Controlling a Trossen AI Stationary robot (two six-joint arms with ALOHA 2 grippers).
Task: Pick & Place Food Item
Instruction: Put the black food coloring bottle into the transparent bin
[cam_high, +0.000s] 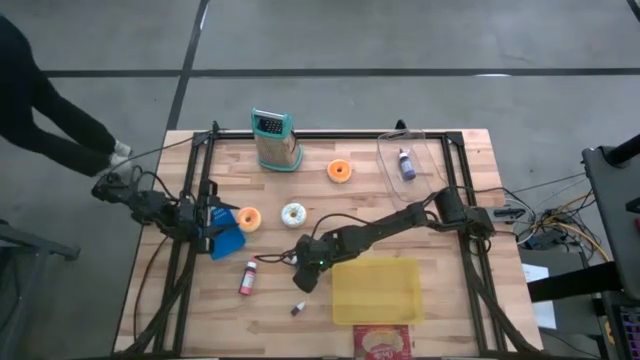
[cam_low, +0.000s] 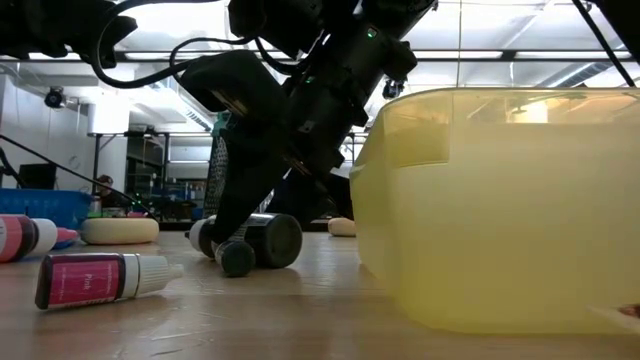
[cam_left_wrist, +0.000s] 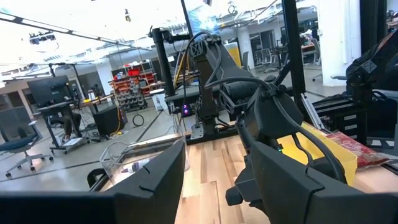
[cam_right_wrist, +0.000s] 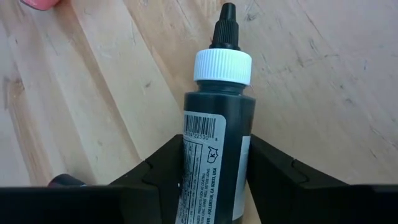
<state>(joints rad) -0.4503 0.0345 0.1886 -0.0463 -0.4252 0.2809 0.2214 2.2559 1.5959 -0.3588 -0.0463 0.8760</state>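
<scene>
A black bottle (cam_right_wrist: 217, 124) with a white cap and black nozzle lies on its side on the wooden table, near the middle. My right gripper (cam_right_wrist: 216, 142) reaches down over it from the right and is shut on its body; in the high view that gripper (cam_high: 305, 272) sits just left of the yellow tray (cam_high: 376, 291). The low view shows the bottle (cam_low: 270, 240) resting on the tabletop under the dark fingers. My left gripper (cam_high: 222, 232) waits at the table's left side, open and holding nothing, beside an orange doughnut (cam_high: 248, 219). My right gripper pinches the bottle's labelled body (cam_right_wrist: 239, 134) between its two fingers (cam_right_wrist: 273, 168), one on each side, below the white cap. The fingers slant down from above and from the table's right. The bottle lies flat on the wood, with its nozzle pointing away from the wrist.
A pink bottle (cam_high: 247, 277) and a small purple one (cam_high: 298, 309) lie near the front. A white doughnut (cam_high: 293, 214), an orange doughnut (cam_high: 340, 171), a grater (cam_high: 274, 140) and a clear tub (cam_high: 408, 160) stand farther back. A red packet (cam_high: 382, 342) lies at the front edge.
</scene>
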